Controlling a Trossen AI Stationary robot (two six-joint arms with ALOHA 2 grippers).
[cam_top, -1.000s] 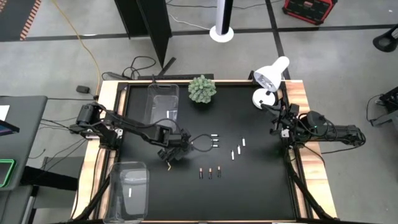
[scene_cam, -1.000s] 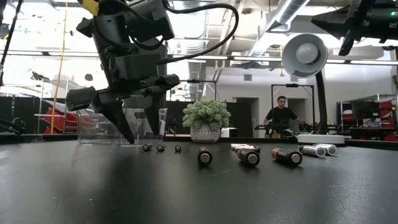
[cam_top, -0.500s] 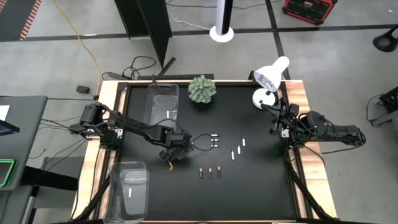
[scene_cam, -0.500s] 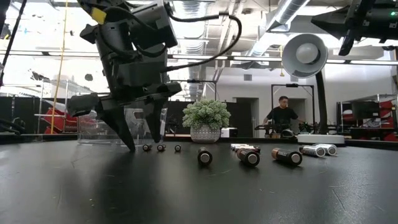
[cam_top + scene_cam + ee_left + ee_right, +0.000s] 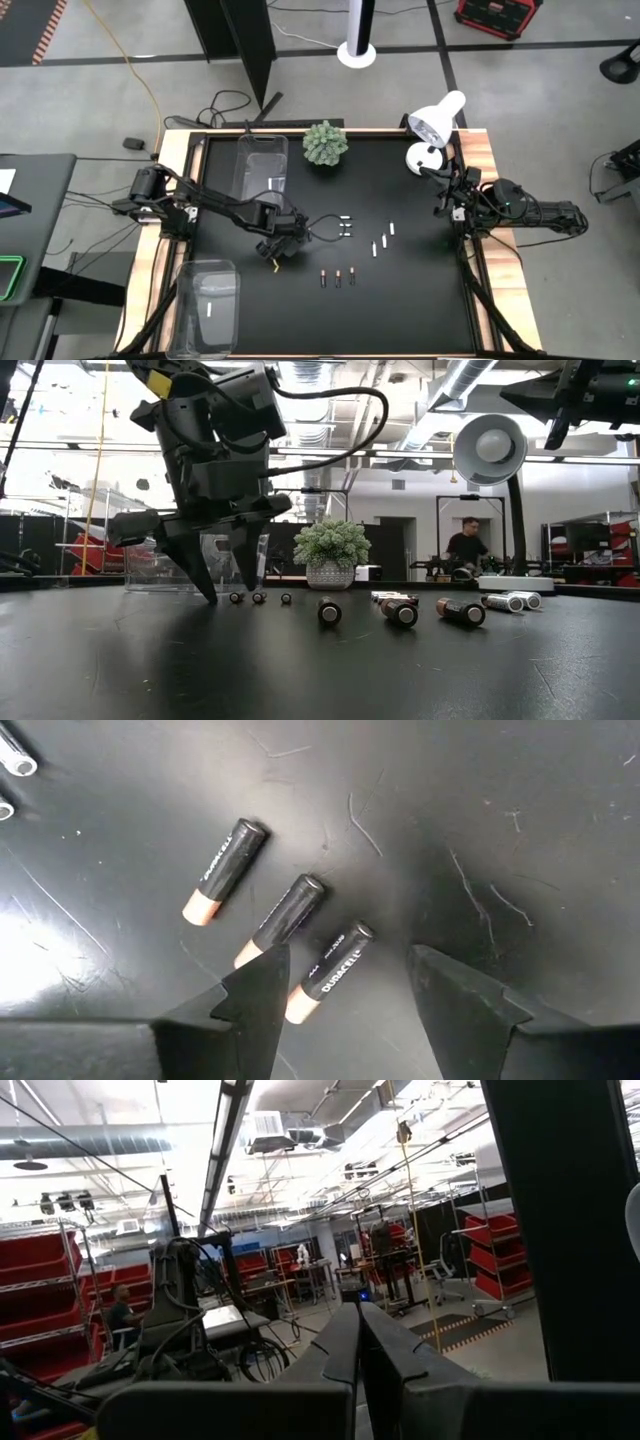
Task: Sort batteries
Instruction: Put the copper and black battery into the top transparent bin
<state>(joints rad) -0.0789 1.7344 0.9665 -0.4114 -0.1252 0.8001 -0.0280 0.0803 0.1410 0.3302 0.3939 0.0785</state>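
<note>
Left gripper (image 5: 275,252) left of frame centre, fingers apart, empty, low over table (image 5: 420,300); three dark batteries (image 5: 338,278) lower centre; right gripper (image 5: 443,196) at right edge, fingers together.

right gripper (image 5: 358,1342) closed, facing workshop; red bins (image 5: 40,1275) behind.

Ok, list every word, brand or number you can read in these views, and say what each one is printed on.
"DURACELL": on the dark battery nearest the left gripper, wrist view.
Print on the middle dark battery: too blurred to read.
Print on the far dark battery: "DURACELL" too.
High, low and right wrist views: no readable text.
</note>
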